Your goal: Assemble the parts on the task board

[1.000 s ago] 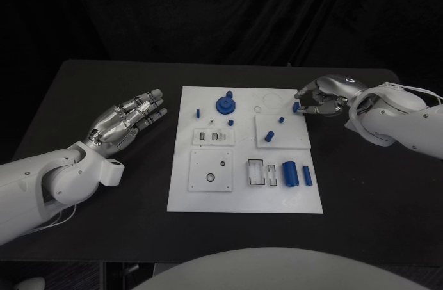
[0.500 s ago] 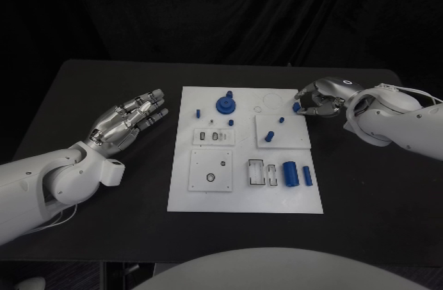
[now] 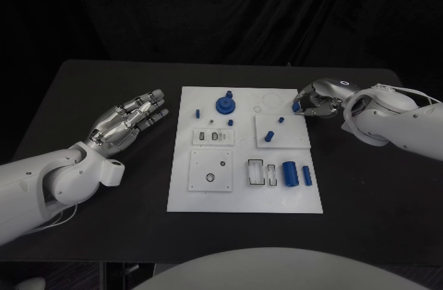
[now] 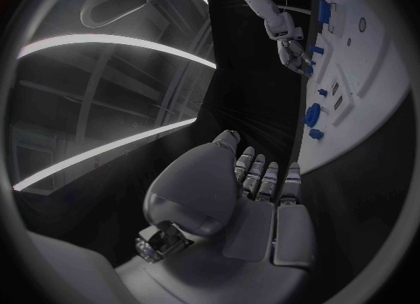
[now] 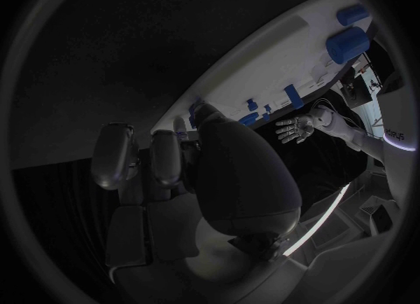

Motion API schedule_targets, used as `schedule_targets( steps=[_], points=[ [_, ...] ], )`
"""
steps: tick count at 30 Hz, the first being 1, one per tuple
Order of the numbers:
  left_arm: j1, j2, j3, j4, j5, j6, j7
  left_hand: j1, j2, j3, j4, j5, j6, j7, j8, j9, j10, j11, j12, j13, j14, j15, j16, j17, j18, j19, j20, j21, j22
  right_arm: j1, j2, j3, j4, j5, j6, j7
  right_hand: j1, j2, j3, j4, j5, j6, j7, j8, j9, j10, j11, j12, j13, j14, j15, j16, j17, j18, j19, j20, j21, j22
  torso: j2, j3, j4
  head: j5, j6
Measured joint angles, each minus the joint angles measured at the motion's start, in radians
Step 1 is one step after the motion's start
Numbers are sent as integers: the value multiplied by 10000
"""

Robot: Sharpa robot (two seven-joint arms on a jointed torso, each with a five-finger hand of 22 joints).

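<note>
Right hand (image 3: 319,103) pinched a small blue part (image 3: 296,107) at the task board (image 3: 244,197) far right edge | left hand (image 3: 129,119) lay spread, empty | best lowered slowly, kept upright.

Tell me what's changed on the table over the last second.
The right robot hand, pinching a small blue part at the white task board's far right edge, has crept slightly leftward. The left robot hand stays open beside the board; the other blue parts haven't moved.
</note>
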Motion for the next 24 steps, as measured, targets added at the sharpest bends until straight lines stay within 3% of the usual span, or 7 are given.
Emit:
schedule_targets(
  steps=[4,10,20,24],
  points=[
    [-1,8,0,-12,0,6,0,0,0,0,0,0,0,0,0,0,0,0,0,0,0,0,0,0,0,0,0,0,0,-13,35,2,-8,1,0,2,24,24,0,0,0,23,-24,99,47,0,0,0,0,0,0,0,-12,1,0,0,-37,0,-2,0,-6,20,0],
    [-2,17,-1,-27,0,26,0,0,0,19,14,0,0,0,0,0,0,0,0,0,4,4,0,0,0,0,0,0,0,-20,95,8,-12,3,0,13,211,127,-69,-70,363,107,-108,640,317,3,-74,43,0,0,0,0,-13,1,-20,-20,-76,0,-5,-1,-4,28,0],
    [-5,19,-3,-44,0,58,0,0,0,70,14,0,0,0,0,-1,35,34,0,-1,37,37,0,-1,0,-1,-1,0,0,-25,103,10,-20,4,-5,16,289,205,-41,-98,711,106,-108,1078,566,3,-74,46,1,0,0,0,-12,1,-35,-35,-115,7,-9,-7,0,-147,0],
    [-5,19,-2,-51,0,67,0,0,0,70,14,0,0,0,0,-1,35,34,0,0,37,37,0,-1,-1,-1,-1,0,-1,-25,103,12,-20,5,-7,14,371,287,-70,-183,940,254,-175,1600,837,-8,-102,46,1,0,0,0,-6,1,2,-72,-115,8,-7,-7,3,-149,0]
  ],
)
